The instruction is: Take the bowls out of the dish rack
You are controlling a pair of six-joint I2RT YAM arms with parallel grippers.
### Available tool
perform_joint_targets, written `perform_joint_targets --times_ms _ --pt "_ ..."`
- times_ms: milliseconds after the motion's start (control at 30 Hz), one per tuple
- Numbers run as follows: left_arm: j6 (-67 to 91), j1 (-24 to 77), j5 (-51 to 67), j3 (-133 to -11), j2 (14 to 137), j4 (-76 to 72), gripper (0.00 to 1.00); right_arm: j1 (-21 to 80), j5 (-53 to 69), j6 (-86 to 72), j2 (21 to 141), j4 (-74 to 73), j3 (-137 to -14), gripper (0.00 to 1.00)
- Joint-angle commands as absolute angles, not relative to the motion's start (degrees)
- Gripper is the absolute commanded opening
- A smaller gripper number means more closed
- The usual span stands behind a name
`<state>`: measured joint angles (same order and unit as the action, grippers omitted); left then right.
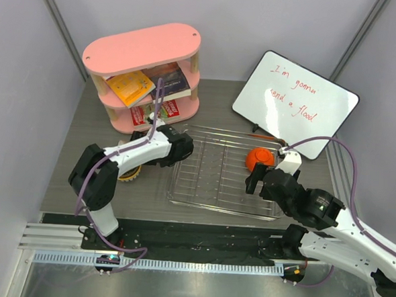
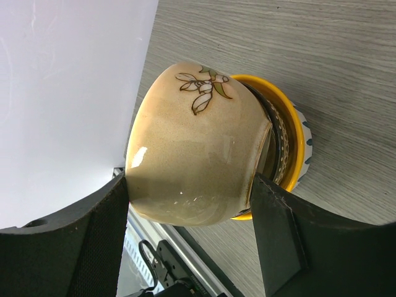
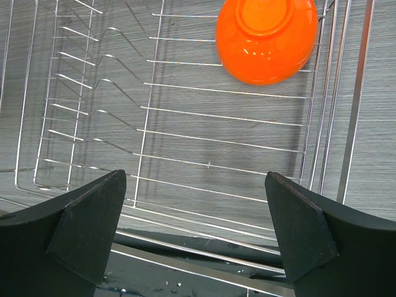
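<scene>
My left gripper (image 2: 190,185) is shut on a cream bowl (image 2: 192,154) with a painted flower. The bowl is tipped on its side, its mouth against a yellow bowl (image 2: 297,133) on the table left of the rack. In the top view the left gripper (image 1: 136,161) hides the cream bowl and only the yellow bowl's edge (image 1: 129,174) shows. An orange-red bowl (image 1: 259,157) sits upside down at the far right of the silver wire dish rack (image 1: 211,204). It also shows in the right wrist view (image 3: 266,37). My right gripper (image 3: 197,235) is open and empty above the rack's (image 3: 204,164) near right edge, short of that bowl.
A pink oval shelf (image 1: 143,47) with books stands at the back left. A whiteboard (image 1: 295,104) leans at the back right. A dark patterned bowl (image 2: 281,133) sits inside the yellow one, with a blue-edged rim (image 2: 307,145) under it. The left wall (image 2: 62,93) is close.
</scene>
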<state>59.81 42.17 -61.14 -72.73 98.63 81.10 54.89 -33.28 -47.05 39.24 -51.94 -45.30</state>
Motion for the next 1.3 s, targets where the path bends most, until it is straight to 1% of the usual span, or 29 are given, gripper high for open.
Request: perform_joint_targets --times_ms 0,233,367,400,433,567,600,733,800,967,1000,1167,1267 --pt "66.4 43.4 -61.2 -72.5 100.0 95.3 0.4 54.8 -33.5 -46.7 38.6 -50.1 -45.4 1.0" --pt "68.6 43.3 -63.3 -70.5 98.9 95.2 0.41 54.8 -33.5 -46.5 38.9 -50.1 -45.4 1.0" --pt "69.3 43.3 -63.5 -70.3 98.4 95.3 0.44 54.8 -33.4 -46.5 39.2 -50.1 -45.4 1.0" --pt "69.3 43.2 -63.5 -70.1 97.9 95.3 0.51 54.8 -33.4 -46.5 39.1 -50.1 -45.4 1.0" --pt "69.5 43.3 -63.6 -70.1 97.6 95.3 0.56 54.8 -33.5 -46.6 39.0 -50.1 -45.4 1.0" --pt "70.1 43.3 -63.7 -70.1 95.5 95.2 0.58 54.8 -33.4 -46.6 39.4 -50.0 -45.4 1.0" --pt "70.0 43.3 -63.8 -70.3 94.8 95.3 0.65 54.8 -33.4 -46.6 39.5 -50.0 -45.3 1.0" --pt "69.3 43.3 -64.2 -70.8 94.3 95.3 0.7 54.8 -33.3 -46.6 39.6 -50.0 -45.3 1.0" --pt "68.8 43.2 -64.2 -70.7 94.8 95.3 0.75 54.8 -33.3 -46.7 39.5 -50.0 -45.3 1.0" --pt "69.4 43.3 -63.9 -70.0 96.4 95.3 0.81 54.8 -33.2 -46.6 39.4 -50.1 -45.3 1.0" --pt "69.6 43.2 -63.8 -70.0 96.6 95.2 0.86 54.8 -33.3 -46.6 39.5 -50.0 -45.3 1.0" --pt "69.3 43.3 -64.1 -70.0 96.9 95.3 0.91 54.8 -33.4 -46.7 39.8 -50.0 -45.3 1.0" --pt "69.3 43.3 -64.2 -70.1 97.1 95.3 0.92 54.8 -33.4 -46.7 40.1 -50.0 -45.3 1.0"
